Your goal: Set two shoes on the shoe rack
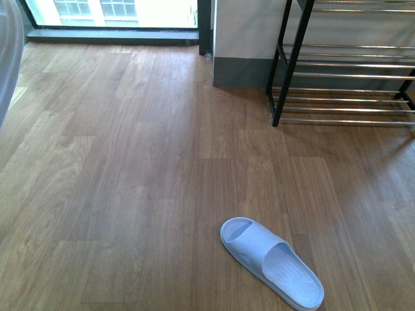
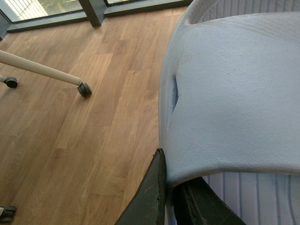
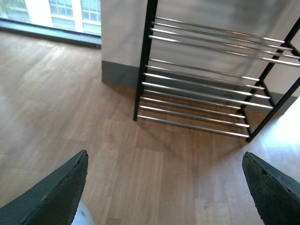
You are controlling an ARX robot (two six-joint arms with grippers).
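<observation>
One light blue slipper [image 1: 272, 262] lies flat on the wood floor at the near right, heel toward the robot. A second light blue slipper [image 2: 234, 93] fills the left wrist view, and my left gripper [image 2: 166, 164] is shut on the edge of its strap. In the front view it shows only as a pale blur [image 1: 8, 58] at the far left edge. The shoe rack [image 1: 343, 78], black frame with chrome bars, stands at the back right with bare tiers. My right gripper [image 3: 165, 161] is open above bare floor, facing the shoe rack [image 3: 201, 79].
A white column with a grey skirting [image 1: 243, 71] stands just left of the rack. A window with a dark frame [image 1: 110, 29] runs along the back. A cream chair leg with a caster [image 2: 84, 89] stands on the floor near the left arm.
</observation>
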